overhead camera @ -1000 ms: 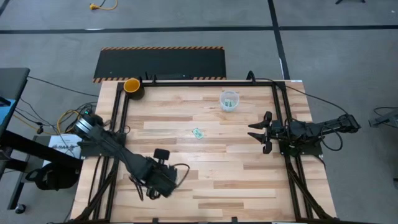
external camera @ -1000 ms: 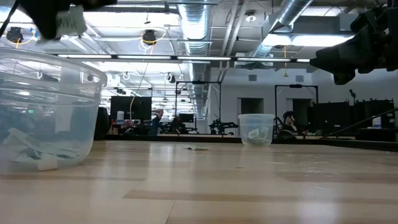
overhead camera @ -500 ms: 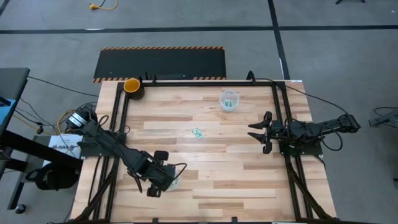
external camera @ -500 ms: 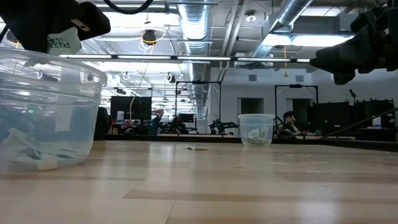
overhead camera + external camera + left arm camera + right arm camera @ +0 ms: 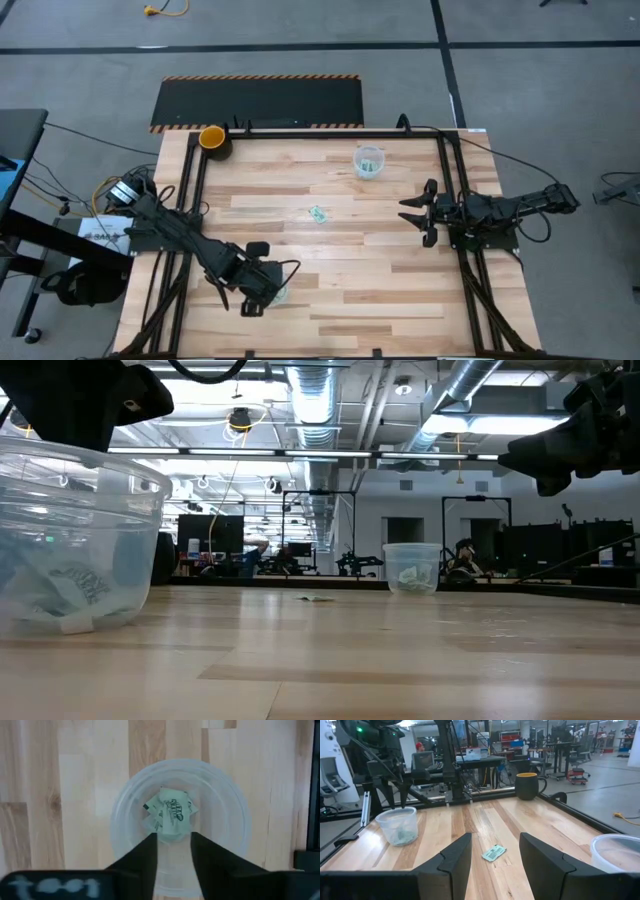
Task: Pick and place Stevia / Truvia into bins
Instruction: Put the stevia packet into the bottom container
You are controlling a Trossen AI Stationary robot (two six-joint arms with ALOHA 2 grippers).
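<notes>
My left gripper (image 5: 262, 293) hangs open, pointing down, just above the near clear bin (image 5: 240, 805), with nothing between its fingers (image 5: 172, 841). A mint-green and white Stevia packet (image 5: 171, 811) lies on top of other packets inside that bin (image 5: 75, 582). One more packet (image 5: 319, 213) lies flat on the wood at mid-table. The second clear bin (image 5: 369, 161) stands toward the far edge with packets in it. My right gripper (image 5: 408, 213) waits open at the table's right side, level, pointing at the loose packet (image 5: 494, 852).
A yellow-orange cup (image 5: 213, 138) stands at the table's far left corner. Black frame rails (image 5: 452, 190) run along the table's left, right and far edges. Bare wood (image 5: 380, 290) lies between the near bin and the right arm.
My left gripper has come down over the near bin, toward the near edge, tipping more steeply downward. It has let go of the packet it carried, which has dropped from the fingers into the bin onto the other packets.
</notes>
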